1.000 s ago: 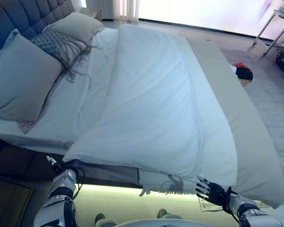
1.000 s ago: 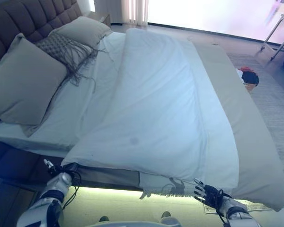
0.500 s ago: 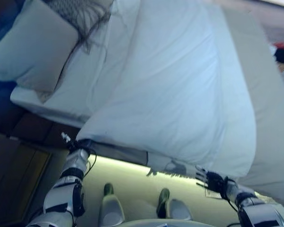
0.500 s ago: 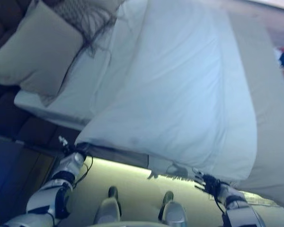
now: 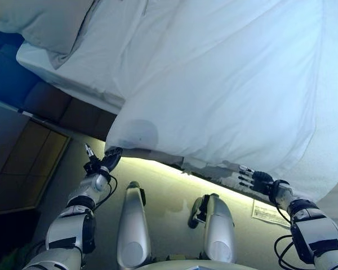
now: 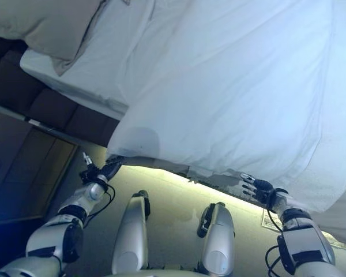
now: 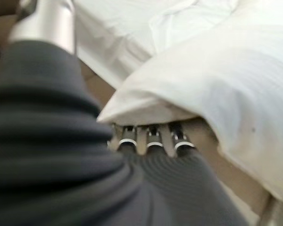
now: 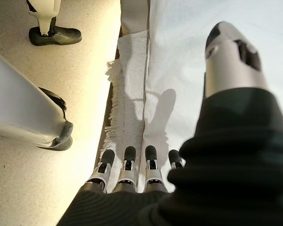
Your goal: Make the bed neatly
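Observation:
A white duvet (image 5: 225,84) covers the bed and hangs over its near side. My left hand (image 5: 99,166) is at the duvet's near left corner. In the left wrist view its straight fingers (image 7: 148,139) reach under that corner (image 7: 146,103), with their tips hidden. My right hand (image 5: 258,181) is open just below the duvet's near edge further right. In the right wrist view its fingers (image 8: 127,165) are straight and point at a fringed white cloth (image 8: 127,84) hanging beside the duvet, without touching it.
A grey pillow (image 5: 39,22) lies on the white sheet (image 5: 90,62) at the head end. The dark bed frame (image 5: 62,104) and a wooden bedside cabinet (image 5: 22,163) are on the left. A paper sheet (image 5: 267,212) lies on the floor by my right hand.
The camera has tilted down towards the bed's near edge and the floor. Both hands stay at the duvet's lower edge; the left hand is a little closer to it.

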Motion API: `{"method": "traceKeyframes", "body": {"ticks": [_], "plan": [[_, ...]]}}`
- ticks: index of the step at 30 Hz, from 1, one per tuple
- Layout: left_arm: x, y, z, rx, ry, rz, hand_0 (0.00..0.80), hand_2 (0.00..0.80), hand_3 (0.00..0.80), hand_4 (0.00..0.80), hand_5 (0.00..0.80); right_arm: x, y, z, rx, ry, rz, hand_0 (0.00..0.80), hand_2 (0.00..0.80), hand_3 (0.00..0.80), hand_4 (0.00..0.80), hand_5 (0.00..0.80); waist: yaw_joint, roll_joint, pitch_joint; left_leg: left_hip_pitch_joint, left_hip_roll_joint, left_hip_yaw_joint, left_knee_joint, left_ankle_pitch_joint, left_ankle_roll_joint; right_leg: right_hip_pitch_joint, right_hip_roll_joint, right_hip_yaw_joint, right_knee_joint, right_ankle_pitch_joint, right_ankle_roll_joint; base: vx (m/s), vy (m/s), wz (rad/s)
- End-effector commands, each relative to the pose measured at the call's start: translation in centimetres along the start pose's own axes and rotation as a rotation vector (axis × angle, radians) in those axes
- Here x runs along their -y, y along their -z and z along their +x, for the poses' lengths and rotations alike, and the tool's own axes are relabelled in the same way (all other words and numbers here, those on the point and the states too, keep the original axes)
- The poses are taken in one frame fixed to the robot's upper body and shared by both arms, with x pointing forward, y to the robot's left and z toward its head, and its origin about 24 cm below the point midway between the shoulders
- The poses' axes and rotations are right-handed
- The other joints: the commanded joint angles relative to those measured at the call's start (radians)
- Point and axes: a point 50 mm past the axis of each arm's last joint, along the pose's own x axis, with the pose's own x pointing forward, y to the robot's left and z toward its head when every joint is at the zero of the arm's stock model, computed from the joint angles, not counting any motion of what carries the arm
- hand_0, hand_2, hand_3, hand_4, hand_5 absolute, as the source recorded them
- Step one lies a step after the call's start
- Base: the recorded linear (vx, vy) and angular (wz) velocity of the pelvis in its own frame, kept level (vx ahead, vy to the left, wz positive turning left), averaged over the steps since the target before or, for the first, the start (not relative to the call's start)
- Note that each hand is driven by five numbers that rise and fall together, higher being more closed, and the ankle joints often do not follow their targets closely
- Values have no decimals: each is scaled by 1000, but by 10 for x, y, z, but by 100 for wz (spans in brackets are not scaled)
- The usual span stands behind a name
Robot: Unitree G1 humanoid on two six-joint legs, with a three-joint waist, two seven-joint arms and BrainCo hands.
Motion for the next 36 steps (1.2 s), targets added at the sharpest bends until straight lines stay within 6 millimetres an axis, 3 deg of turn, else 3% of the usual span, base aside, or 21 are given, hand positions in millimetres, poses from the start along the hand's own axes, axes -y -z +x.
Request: {"method": "traceKeyframes", "body": {"ticks": [1, 5, 9, 12, 18, 20, 24, 26, 27, 32, 36], "plan": [[-41, -46, -41, 109, -143, 36, 0, 0, 0, 0, 0, 6, 3, -2, 23, 8, 60, 0, 0, 0, 0, 0, 56, -38, -43, 57, -32, 56, 52, -155, 116, -79, 25, 104, -1, 59, -21, -43, 21, 1], [-62, -41, -47, 109, -211, 3, 0, 0, 0, 0, 0, 4, -2, -2, 31, -3, 46, 0, 0, 0, 0, 0, 60, -36, -46, 39, -32, 56, 91, -175, 120, -95, 18, 108, 32, 39, -23, -13, 11, -1], [-77, -49, -58, 160, -307, -12, 0, 0, 0, 0, 0, 7, 0, -4, 27, -6, 42, 0, 0, 0, 0, 0, 66, -34, -53, 39, -32, 56, 107, -184, 121, -93, 10, 108, 39, 35, -21, 9, -4, 4], [-82, -63, -71, 225, -379, -36, 0, 0, 0, 0, 0, 11, 4, -6, 26, -3, 45, 0, 0, 0, 0, 0, 66, -31, -58, 51, -28, 58, 103, -184, 120, -81, 6, 109, 30, 39, -17, 27, -13, 10], [-84, -112, -110, 470, -482, 11, 0, 0, 0, 0, 0, 16, 22, -9, -3, 0, 69, 0, 0, 0, 0, 0, 58, -23, -87, 126, -16, 80, 33, -164, 114, -14, 2, 109, -39, 65, -3, 101, -11, -1], [-85, -124, -121, 523, -571, 171, 0, 0, 0, 0, 0, 15, 35, -8, -35, -3, 74, 0, 0, 0, 0, 0, 52, -22, -101, 170, -17, 92, -30, -140, 110, 27, 7, 106, -98, 88, 7, 115, -21, -6], [-73, -142, -129, 484, -868, 929, 0, 0, 0, 0, 0, 14, 63, -9, -105, -6, 71, 0, 0, 0, 0, 0, 36, -21, -144, 286, -26, 120, -220, -54, 102, 138, 20, 85, -296, 175, 31, 116, -38, -8], [-67, -143, -126, 422, -942, 1212, 0, 0, 0, 0, 0, 18, 79, -13, -141, -8, 74, 0, 0, 0, 0, 0, 28, -20, -172, 355, -32, 145, -325, -4, 95, 207, 39, 65, -416, 224, 43, 130, -50, -15], [-67, -142, -125, 375, -959, 1323, 0, 0, 0, 0, 0, 20, 88, -16, -163, -10, 78, 0, 0, 0, 0, 0, 22, -19, -193, 392, -34, 168, -395, 49, 98, 247, 54, 47, -507, 277, 40, 173, -46, -14], [-97, -134, -140, 159, -1027, 1562, 0, 0, 0, 0, 0, 24, 136, -30, -251, -12, 199, 0, 0, 0, 0, 0, -4, -8, -294, 604, -52, 230, -664, 140, 79, 477, 115, 19, -839, 386, 64, 259, -48, -21], [-116, -124, -146, 61, -1030, 1598, 0, 0, 0, 0, 0, 17, 164, -34, -272, -11, 265, 0, 0, 0, 0, 0, -27, 0, -331, 688, -54, 257, -788, 175, 71, 546, 136, 36, -953, 437, 75, 123, -26, -25]]}}
